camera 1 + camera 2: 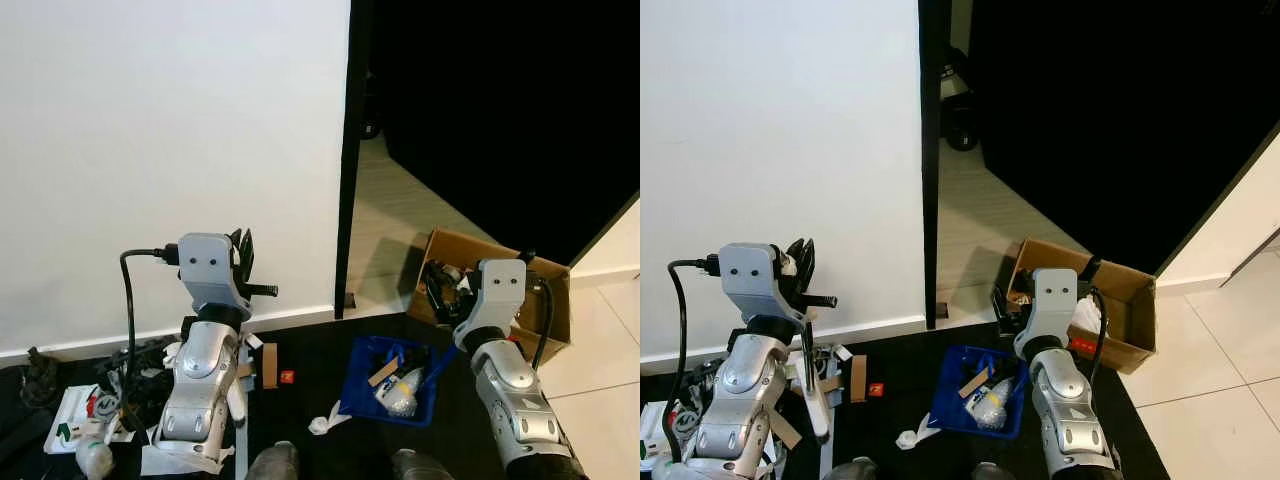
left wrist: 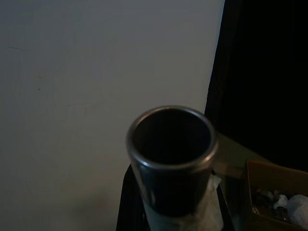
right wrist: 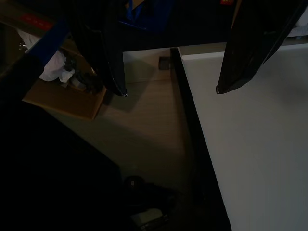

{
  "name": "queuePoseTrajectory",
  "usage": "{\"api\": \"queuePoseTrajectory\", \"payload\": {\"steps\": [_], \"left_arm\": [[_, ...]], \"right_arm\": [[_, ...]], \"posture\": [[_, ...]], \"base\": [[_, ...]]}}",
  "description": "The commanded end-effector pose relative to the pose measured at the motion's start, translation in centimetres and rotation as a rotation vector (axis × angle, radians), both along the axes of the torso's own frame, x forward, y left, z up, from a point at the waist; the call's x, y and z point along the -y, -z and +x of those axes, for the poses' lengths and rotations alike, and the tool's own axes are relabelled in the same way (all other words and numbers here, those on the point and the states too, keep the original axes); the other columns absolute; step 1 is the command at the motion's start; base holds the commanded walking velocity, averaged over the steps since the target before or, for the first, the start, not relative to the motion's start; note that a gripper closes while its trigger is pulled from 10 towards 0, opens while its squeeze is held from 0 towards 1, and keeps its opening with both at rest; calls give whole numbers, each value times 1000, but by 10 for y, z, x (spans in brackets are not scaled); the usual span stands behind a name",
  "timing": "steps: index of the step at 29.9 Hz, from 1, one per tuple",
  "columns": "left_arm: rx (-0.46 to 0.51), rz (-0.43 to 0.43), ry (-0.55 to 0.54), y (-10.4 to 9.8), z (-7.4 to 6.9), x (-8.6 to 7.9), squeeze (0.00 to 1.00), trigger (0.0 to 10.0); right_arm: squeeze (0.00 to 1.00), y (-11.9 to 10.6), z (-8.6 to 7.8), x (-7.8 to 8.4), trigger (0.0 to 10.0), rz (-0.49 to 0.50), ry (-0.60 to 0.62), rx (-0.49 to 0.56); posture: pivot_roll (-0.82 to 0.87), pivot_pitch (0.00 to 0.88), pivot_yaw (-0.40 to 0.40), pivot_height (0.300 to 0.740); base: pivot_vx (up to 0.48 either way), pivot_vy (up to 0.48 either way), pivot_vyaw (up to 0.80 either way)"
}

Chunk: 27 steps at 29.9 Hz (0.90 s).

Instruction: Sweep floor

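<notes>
Nearest: clutter of cables and paper scraps [image 1: 110, 400] on dark floor by left arm. Left gripper [image 1: 240, 262] clamped on broom handle [image 2: 172, 159], grey metal tube, open rim up, standing before white wall [image 1: 170, 150]. Blue plastic dustpan [image 1: 392, 385] holds wrappers, cardboard bits. Right gripper [image 3: 171, 89] fingers spread wide, empty. Beyond: cardboard box [image 1: 500, 290] of mixed rubbish, then black door edge [image 1: 348, 160].

Beyond the door frame [image 1: 347, 160], a pale floor and a dark object can be made out. The cardboard box [image 1: 545, 300] beside that frame is half covered by the right arm, its contents too jumbled to name. The tube [image 2: 171, 154] runs off the picture's bottom edge, and the left tool's fingers show on both sides of it.
</notes>
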<state>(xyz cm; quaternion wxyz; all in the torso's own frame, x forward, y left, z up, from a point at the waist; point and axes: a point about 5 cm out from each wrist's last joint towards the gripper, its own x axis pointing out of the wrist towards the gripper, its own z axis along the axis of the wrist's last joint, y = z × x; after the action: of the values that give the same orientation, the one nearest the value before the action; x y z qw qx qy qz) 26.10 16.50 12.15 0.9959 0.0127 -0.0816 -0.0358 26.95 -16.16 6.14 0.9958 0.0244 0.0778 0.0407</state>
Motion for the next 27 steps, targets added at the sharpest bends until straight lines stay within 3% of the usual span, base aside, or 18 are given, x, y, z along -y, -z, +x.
{"api": "queuePoseTrajectory", "payload": {"steps": [1,27], "left_arm": [[28,17,-6,-5,1,-1,0,10000],[23,16,-11,-4,6,0,0,10000]], "right_arm": [[0,2,0,2,10000,4,15,-9],[0,3,-1,4,10000,-1,18,-12]], "posture": [[20,0,-18,740],[15,0,-23,740]], "base": [[0,0,0],[0,0,0]]}}
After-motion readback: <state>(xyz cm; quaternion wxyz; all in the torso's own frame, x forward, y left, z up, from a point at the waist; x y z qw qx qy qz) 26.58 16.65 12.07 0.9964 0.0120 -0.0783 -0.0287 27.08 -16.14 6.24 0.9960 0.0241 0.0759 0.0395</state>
